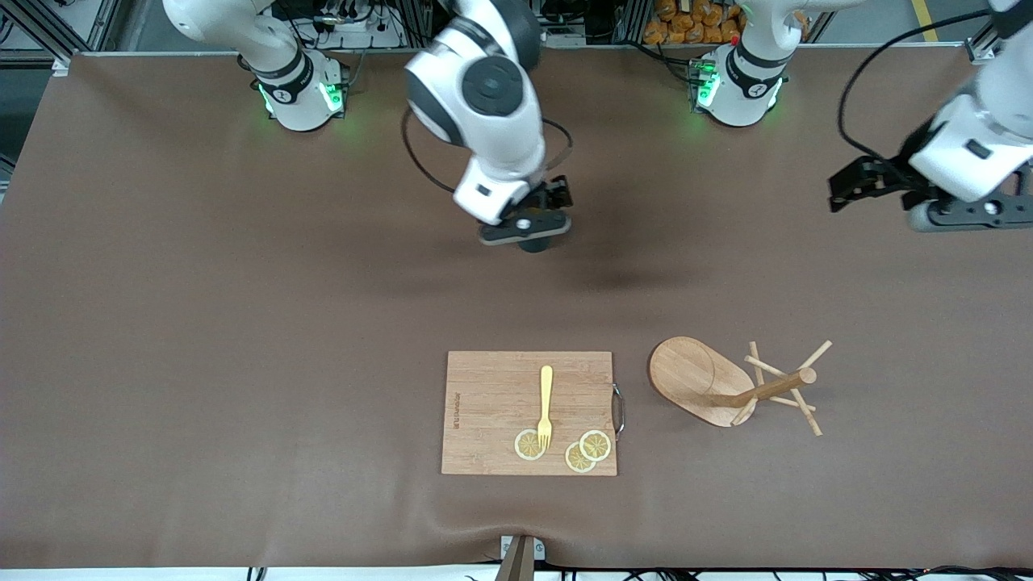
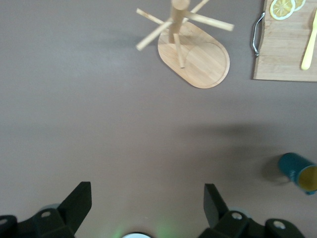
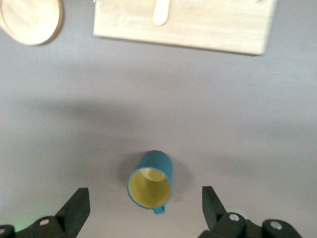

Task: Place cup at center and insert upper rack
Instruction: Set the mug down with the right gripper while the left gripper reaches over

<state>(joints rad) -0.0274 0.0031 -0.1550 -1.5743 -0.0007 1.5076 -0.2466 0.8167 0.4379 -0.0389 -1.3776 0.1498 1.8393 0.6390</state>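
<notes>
— Brown cloth covers the whole table (image 1: 202, 323). What sits on it?

— Toward the front camera, a wooden cutting board (image 1: 492, 387) with a yellow fork (image 1: 545, 406) and three lemon slices (image 1: 586, 450). Just beside it, toward the left arm's end, the upper rack (image 1: 730, 389) stands on its oval base, pegs splayed.

— And the cup (image 3: 150, 180)?

— On bare cloth near the table's middle, farther from the front camera than the board and well apart from it. It is upright, its mouth showing yellowish; in the front view the right arm mostly hides it.

— The grippers?

— The right gripper (image 3: 143, 210) hangs directly over the cup, fingers spread wide, touching nothing. The left gripper (image 2: 147, 206) hovers over bare cloth at its own end of the table, fingers also spread, empty.
</notes>
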